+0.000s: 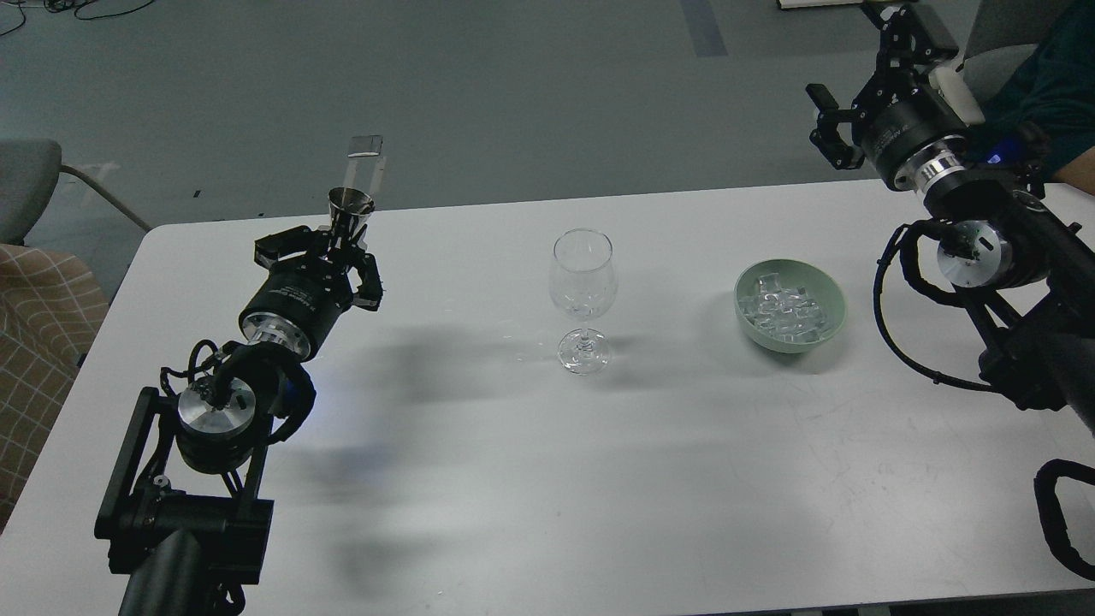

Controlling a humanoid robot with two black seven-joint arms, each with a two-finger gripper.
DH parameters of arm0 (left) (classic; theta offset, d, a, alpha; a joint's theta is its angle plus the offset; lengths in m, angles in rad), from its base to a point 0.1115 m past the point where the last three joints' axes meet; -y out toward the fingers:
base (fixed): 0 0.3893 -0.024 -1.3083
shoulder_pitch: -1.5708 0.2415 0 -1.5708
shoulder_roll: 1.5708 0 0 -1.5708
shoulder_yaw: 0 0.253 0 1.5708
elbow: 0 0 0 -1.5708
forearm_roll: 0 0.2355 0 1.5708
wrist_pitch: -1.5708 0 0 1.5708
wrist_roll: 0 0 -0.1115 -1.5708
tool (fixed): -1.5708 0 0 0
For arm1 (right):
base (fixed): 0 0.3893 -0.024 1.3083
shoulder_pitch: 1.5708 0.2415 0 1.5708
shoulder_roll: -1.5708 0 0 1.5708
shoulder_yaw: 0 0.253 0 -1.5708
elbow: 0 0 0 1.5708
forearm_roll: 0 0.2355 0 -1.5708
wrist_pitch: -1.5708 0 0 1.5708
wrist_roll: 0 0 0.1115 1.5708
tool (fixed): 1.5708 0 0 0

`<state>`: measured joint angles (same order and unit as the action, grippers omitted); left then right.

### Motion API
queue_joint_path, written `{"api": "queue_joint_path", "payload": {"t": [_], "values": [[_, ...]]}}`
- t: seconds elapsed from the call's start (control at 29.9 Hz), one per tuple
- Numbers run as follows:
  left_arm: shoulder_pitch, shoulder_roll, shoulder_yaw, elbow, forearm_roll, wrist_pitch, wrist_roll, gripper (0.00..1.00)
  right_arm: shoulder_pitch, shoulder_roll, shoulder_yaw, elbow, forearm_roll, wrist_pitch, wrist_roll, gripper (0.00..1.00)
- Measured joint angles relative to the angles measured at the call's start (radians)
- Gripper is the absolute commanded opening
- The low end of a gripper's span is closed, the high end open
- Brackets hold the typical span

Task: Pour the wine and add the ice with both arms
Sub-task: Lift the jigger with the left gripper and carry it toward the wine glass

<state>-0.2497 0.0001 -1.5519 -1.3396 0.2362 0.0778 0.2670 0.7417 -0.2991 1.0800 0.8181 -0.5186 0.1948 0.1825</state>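
A clear stemmed wine glass (583, 295) stands upright and empty at the middle of the white table (547, 479). To its right a pale green bowl (830, 321) holds several small clear ice cubes (783, 310). My left gripper (335, 257) is at the table's far left, shut on a small silver cone-shaped cup (351, 210) that it holds upright, well left of the glass. My right gripper (855, 81) is raised beyond the table's far right corner, above and right of the bowl, with its fingers spread and nothing in them.
A person in a dark teal sleeve (1056, 94) sits behind my right arm, past the table's far right corner. A grey chair (30, 184) and a checked cloth (38, 342) are off the left edge. A small shiny plate (366, 145) shows behind the cup.
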Motion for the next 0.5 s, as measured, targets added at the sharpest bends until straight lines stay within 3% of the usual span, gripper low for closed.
{"api": "queue_joint_path", "payload": {"t": [0.5], "values": [[-0.031, 0.000, 0.134, -0.030, 0.009, 0.048, -0.012, 0.00, -0.018, -0.003, 0.001, 0.010, -0.001, 0.000, 0.000, 1.00]]}}
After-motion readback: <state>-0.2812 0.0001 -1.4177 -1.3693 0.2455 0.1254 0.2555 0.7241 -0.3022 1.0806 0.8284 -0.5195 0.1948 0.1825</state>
